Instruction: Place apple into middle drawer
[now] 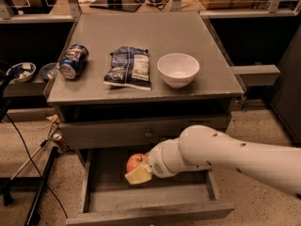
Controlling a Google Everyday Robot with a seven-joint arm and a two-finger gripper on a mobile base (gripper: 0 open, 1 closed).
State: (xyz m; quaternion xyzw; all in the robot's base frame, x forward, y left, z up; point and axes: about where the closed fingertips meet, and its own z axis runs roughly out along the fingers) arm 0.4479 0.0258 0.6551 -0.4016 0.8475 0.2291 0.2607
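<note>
1. In the camera view, a grey cabinet (141, 32) is standing in the middle of the scene, and its flat top is carrying three things in a row.
2. A blue soda can (73, 61) is lying on its side near the left edge. A crumpled snack bag (128, 73) is lying just right of it, and a white bowl (178, 69) is sitting upright right of the bag.
3. Under the top, a closed drawer front with a small knob (148, 133) is facing the camera.
4. Below that front, the middle drawer (155, 214) is standing pulled well out, showing its bare grey floor and low side walls.
5. A thick white arm (235, 157) is reaching in from the lower right, across the drawer's right wall.
6. The gripper (137, 169) is hanging over the back middle of the open drawer, clenched on the apple (135, 161), with one pale yellowish finger (139, 176) showing just beneath the fruit.
7. The apple is sitting inside the drawer's outline, near its back. Whether it is touching the floor cannot be told.
8. At the far left, a small dish (21, 71) is resting on a dark shelf beside the cabinet.
</note>
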